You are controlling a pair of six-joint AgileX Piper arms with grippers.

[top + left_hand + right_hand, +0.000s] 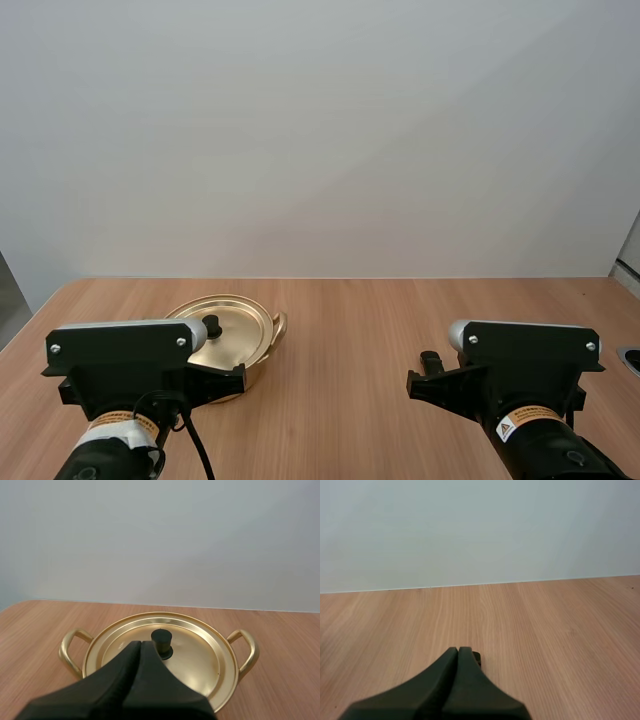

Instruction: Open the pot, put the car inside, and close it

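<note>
1. Sitting on the left part of the worktop (360, 320), the gold pot (251, 652) has its lid (200, 655) on, with the black knob (161, 639) at the centre.
2. We see our left end effector (140, 644) just on the near side of that knob, above the lid's near edge. Its two fingers are pressed together into one dark wedge and hold nothing.
3. We see our right end effector (458, 650) well to the right of the pot, near the small black car. Its fingers are likewise closed tight, with nothing between them.
</note>
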